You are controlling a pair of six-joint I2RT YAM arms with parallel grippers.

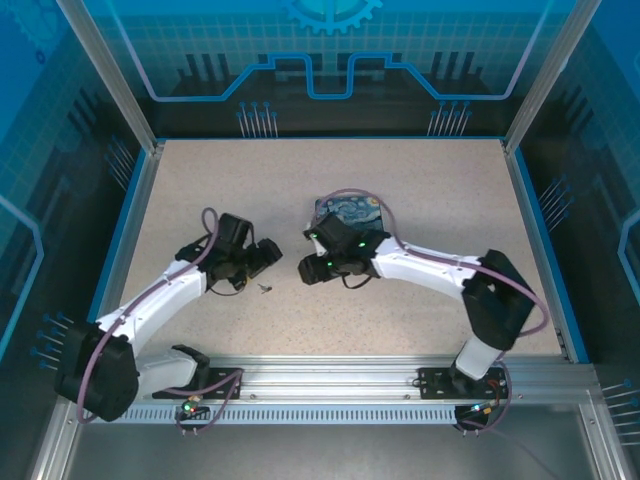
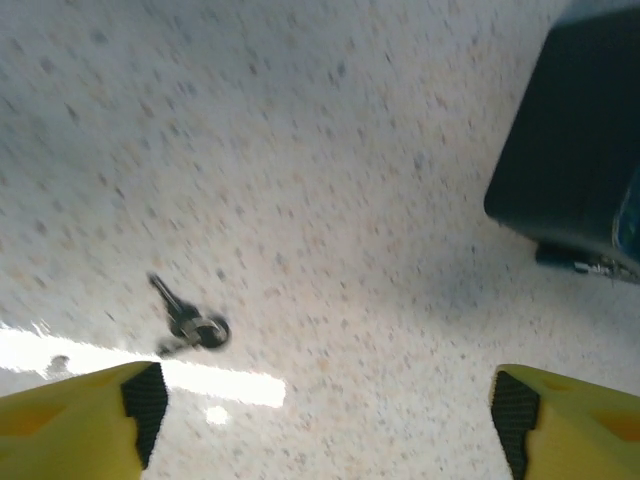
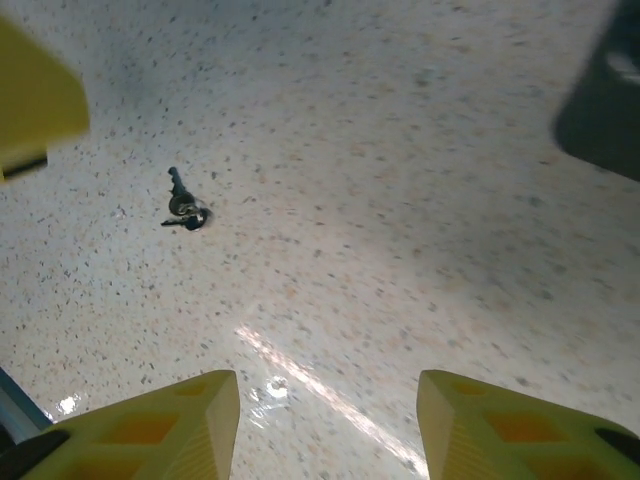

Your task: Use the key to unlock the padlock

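Your key (image 1: 264, 287) lies flat on the speckled desk (image 1: 420, 180), near the middle and free of both arms. From above it sits just on the near side of your left jaws, with the right jaws a little farther off to its right. The two arms reach in from the near edge and their ends face each other across a small gap.

In the left wrist view the key (image 2: 185, 318) is in the lower left, just beyond the left-hand yellow finger (image 2: 70, 425). It has a small ring at its head. Your left jaws are spread wide, with nothing but bare desk between them.

In the right wrist view the key (image 3: 183, 205) lies well ahead and to the left. Your right jaws are released too: the yellow fingers (image 3: 520, 430) stand apart and grasp nothing.

The starry-night box (image 1: 345, 212) sits on the desk just beyond your right arm (image 1: 430, 268), on the far side of it.
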